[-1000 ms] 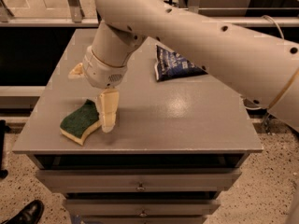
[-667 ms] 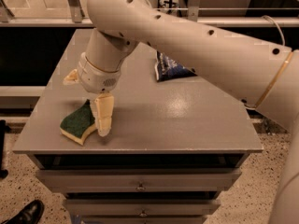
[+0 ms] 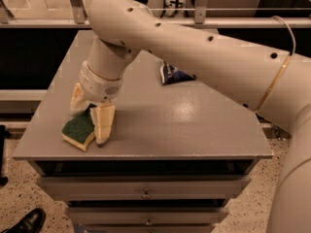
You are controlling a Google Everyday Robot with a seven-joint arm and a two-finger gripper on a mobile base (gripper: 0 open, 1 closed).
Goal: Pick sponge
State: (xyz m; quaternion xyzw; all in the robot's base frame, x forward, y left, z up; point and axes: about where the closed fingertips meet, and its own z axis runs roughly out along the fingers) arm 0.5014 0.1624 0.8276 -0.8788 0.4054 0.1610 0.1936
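Gripper (image 3: 88, 124) is down at the front-left corner of the table (image 3: 184, 125), over the sponge (image 3: 77, 126). Fingers (image 3: 104, 122) are open and straddle it: one sits against the sponge's right edge, tip at or near the tabletop, the other is behind it on the far-left side. They look spread, not clamped. The sponge lies flat, green side up, yellow foam showing along the near edge, close to the table's front lip. My read: grasp underway, already closing. Risks: the near finger seems to touch the sponge while the far one may have a gap, so an uneven close could push the sponge left or toward the front edge instead of pinching it, and there's not much table left there. Foam is soft and the outline is wavy, so the pads may land on a curve, squash it and let it twist or pop out on lift. If the tips are riding on the tabletop, closing could drag or stall. Can't tell how deep the far finger sits, since the wrist hides it. Chip bag (image 3: 173, 74) is well apart, no interference.
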